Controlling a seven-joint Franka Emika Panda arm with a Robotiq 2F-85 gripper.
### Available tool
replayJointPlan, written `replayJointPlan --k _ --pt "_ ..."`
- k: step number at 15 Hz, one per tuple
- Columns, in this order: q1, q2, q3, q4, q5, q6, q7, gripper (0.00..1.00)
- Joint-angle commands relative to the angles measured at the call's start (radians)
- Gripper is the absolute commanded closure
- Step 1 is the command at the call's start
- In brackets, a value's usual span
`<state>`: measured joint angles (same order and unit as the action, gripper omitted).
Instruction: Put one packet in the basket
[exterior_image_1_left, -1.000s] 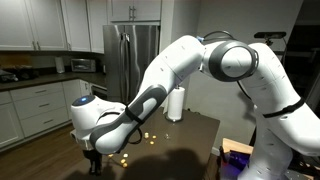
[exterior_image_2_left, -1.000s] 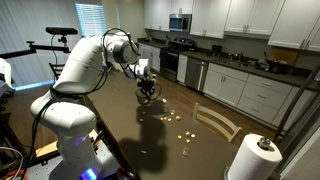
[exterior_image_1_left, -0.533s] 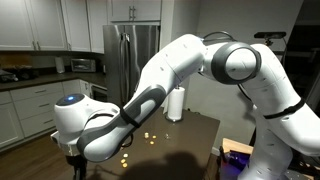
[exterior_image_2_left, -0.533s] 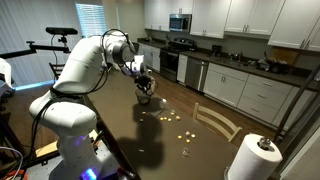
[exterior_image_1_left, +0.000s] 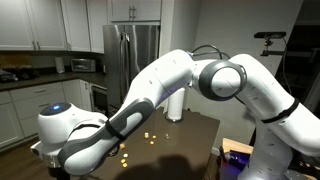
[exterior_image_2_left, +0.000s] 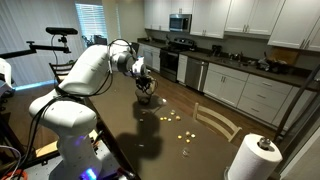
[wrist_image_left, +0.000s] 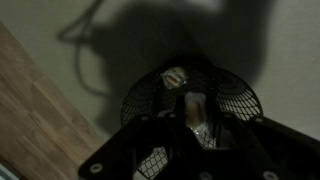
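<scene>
Tool (wrist_image_left: 196, 130) hangs right over the one round basket (wrist_image_left: 136, 96) and its fingers are pressed on one shiny packet (wrist_image_left: 198, 113), as far as the dark wrist view allows. One more pale piece (wrist_image_left: 175, 75) lies inside the basket. The basket stands at the far end of the dark desk (exterior_image_2_left: 125, 135). Several loose packets (exterior_image_2_left: 178, 117) lie nearer on the desk, too small to count surely. Beside them is one wooden chair back (exterior_image_2_left: 218, 122), and one paper towel roll (exterior_image_2_left: 255, 156) stands in front.
</scene>
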<state>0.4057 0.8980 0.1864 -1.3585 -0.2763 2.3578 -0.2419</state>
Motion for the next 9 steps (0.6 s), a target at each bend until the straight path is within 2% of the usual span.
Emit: replayJointPlan --k 1,2,3,9 --pt "0.027 0.142 0.012 0.206 0.002 -0.082 -0.069 0.91" --pt "0.033 0.169 0.016 0.245 0.004 -0.105 -0.087 0.52" --pt "0.042 0.187 0.012 0.271 0.003 -0.12 -0.09 0.51" --pt "0.065 0.249 -0.003 0.372 0.006 -0.141 -0.083 0.13"
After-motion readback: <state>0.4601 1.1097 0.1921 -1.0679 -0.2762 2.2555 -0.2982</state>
